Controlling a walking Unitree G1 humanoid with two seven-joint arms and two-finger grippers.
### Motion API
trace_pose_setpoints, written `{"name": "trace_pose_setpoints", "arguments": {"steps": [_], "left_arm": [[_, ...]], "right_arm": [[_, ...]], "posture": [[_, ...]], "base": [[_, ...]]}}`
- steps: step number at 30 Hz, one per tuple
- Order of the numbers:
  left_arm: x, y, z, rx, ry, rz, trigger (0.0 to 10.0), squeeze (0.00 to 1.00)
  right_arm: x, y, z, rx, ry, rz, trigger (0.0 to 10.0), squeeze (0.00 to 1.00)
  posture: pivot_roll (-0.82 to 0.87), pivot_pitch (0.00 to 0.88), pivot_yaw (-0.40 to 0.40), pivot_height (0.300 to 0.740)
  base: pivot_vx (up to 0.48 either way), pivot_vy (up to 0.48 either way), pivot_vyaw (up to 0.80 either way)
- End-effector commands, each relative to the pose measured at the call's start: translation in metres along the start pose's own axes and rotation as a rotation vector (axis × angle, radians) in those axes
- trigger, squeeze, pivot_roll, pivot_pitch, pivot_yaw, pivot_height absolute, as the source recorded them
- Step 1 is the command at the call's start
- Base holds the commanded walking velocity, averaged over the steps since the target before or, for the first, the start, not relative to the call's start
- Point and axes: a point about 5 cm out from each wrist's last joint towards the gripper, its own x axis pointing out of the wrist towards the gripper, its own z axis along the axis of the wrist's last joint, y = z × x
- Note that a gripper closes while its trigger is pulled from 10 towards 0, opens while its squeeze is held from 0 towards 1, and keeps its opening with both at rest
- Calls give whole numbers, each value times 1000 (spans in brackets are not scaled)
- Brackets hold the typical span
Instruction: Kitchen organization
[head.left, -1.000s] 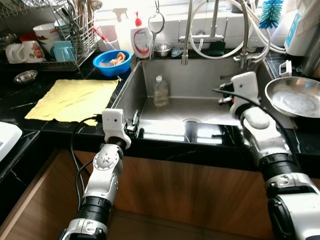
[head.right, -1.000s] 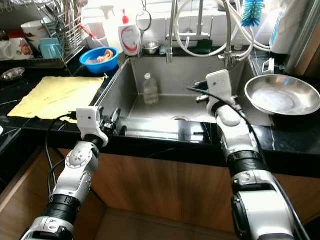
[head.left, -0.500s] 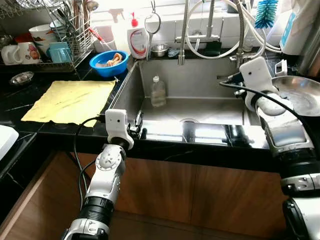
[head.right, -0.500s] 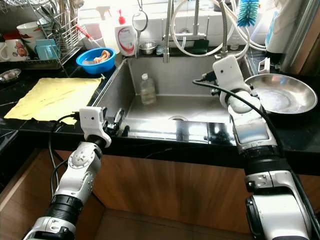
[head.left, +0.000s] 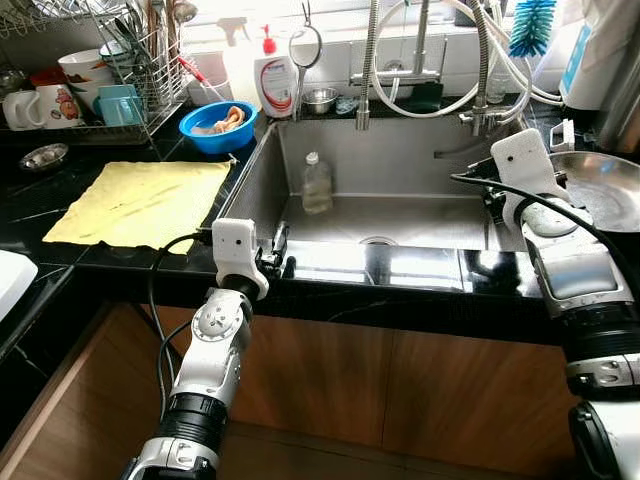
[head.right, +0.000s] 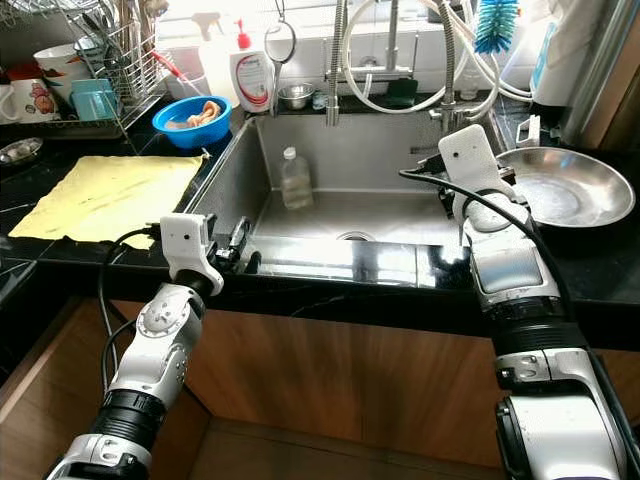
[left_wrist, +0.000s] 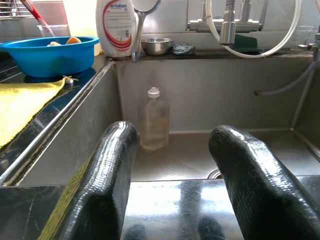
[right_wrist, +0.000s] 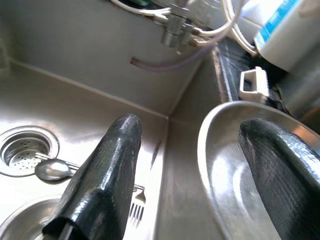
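Steel pan (head.right: 565, 190) sits on the tabletop (head.left: 90, 255) at three o'clock of the sink (head.left: 400, 160), and the right hand (right_wrist: 195, 175), fingers spread wide, straddles its near rim: lower squarely, then pinch the rim itself. Left hand (left_wrist: 175, 170), also open and empty, rests at the sink's front edge. Right wrist view adds a spoon (right_wrist: 52, 170) and fork (right_wrist: 136, 207) by the drain; left wrist view faces the bottle (left_wrist: 153, 120).
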Motion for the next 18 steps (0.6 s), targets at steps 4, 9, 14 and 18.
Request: {"name": "trace_pose_setpoints", "arguments": {"steps": [4, 9, 14, 18], "left_arm": [[0, 3, 0, 32, 15, -18, 10000, 0], [0, 7, 0, 34, 17, -7, 10000, 0], [1, 7, 1, 37, 16, -10, 10000, 0], [2, 7, 3, 38, 14, -14, 10000, 0]], "right_arm": [[1, -3, -5, 33, 26, -9, 10000, 0], [4, -4, -11, 49, 59, -32, 10000, 0], [7, 0, -17, 53, 83, -25, 10000, 0], [8, 3, -20, 59, 95, -13, 10000, 0]], "posture": [[-228, 0, 128, 740], [-219, 0, 124, 740], [-215, 0, 126, 740], [-213, 0, 127, 740]], "base": [[0, 0, 0], [0, 0, 0], [0, 0, 0], [0, 0, 0]]}}
